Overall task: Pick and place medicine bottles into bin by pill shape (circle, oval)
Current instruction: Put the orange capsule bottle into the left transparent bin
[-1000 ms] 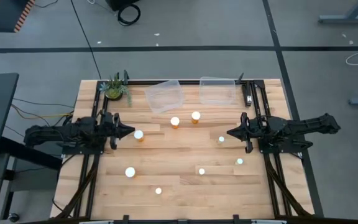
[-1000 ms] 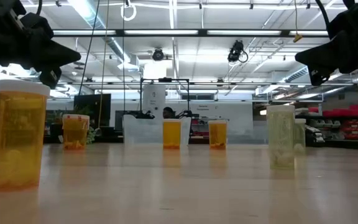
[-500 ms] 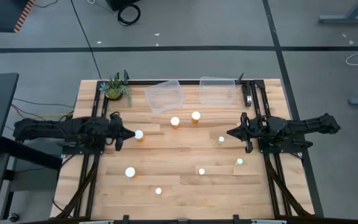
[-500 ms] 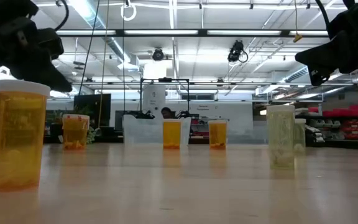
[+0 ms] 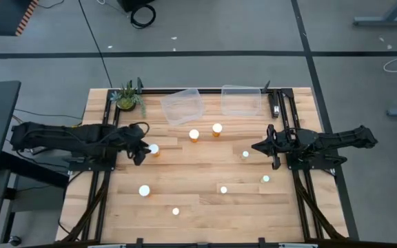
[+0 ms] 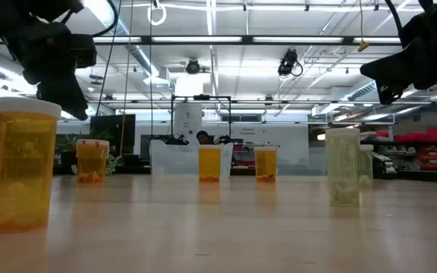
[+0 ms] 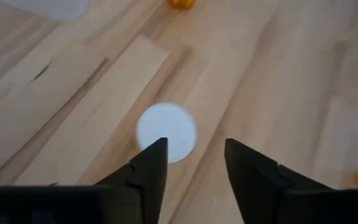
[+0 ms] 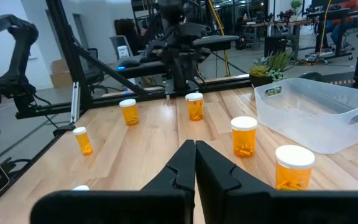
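Several orange medicine bottles with white caps stand upright on the wooden table (image 5: 198, 172). My left gripper (image 5: 142, 149) is open and points down, just left of one bottle (image 5: 154, 149). In the left wrist view, that bottle's white cap (image 7: 166, 132) lies just beyond the fingertips (image 7: 194, 155), nearer one finger and untouched. My right gripper (image 5: 257, 147) is shut and empty, held level above the table's right side, near another bottle (image 5: 245, 154). It also shows in its own wrist view (image 8: 194, 152).
Two clear tubs (image 5: 181, 107) (image 5: 241, 100) stand at the far edge, with a small plant (image 5: 127, 98) at the far left. Other bottles stand at mid-table (image 5: 194, 134) (image 5: 216, 128) and nearer the front (image 5: 144, 190) (image 5: 176, 211) (image 5: 222, 189) (image 5: 265, 179).
My left gripper has tipped from pointing level toward the table's right to pointing down, and now hangs beside the bottle at mid-left. The bottles have not moved.
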Robot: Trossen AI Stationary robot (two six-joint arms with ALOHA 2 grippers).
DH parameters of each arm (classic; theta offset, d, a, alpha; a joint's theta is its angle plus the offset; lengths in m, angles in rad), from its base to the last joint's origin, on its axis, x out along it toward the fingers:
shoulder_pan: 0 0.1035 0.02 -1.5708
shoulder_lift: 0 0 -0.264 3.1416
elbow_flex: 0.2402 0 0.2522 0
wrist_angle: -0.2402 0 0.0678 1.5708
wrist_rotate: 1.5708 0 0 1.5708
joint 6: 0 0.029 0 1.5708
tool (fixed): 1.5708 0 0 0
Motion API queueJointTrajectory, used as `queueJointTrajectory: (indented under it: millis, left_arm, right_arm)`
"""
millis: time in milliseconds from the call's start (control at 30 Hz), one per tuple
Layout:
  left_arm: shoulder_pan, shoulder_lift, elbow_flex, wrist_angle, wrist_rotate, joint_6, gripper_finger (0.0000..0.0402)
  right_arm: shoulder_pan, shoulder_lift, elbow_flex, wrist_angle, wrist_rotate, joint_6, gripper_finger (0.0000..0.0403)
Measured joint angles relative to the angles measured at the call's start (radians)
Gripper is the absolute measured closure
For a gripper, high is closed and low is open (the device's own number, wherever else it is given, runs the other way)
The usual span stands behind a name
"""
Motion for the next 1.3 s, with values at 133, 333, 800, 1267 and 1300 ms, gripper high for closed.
queueJointTrajectory:
  millis: [133,333,800,1267,1300]
  left_arm:
    - [0.016,0.092,0.081,-0.126,0.000,0.037,0.0200]
    - [0.015,0.195,0.151,-0.214,0.040,0.090,0.0151]
    - [0.041,0.473,0.183,-0.231,0.097,0.162,0.0091]
    - [0.134,0.712,0.319,-0.243,0.106,0.341,0.0090]
    - [0.134,0.722,0.326,-0.243,0.107,0.349,0.0090]
  right_arm:
    - [0.000,0.000,0.000,0.000,0.000,0.000,0.0383]
    - [0.000,0.000,0.000,0.000,0.000,0.000,0.0383]
    - [0.000,0.000,0.000,0.000,0.000,0.000,0.0383]
    - [0.000,0.000,0.000,0.000,0.000,0.000,0.0383]
    - [0.000,0.000,0.000,-0.001,0.000,0.000,0.0383]
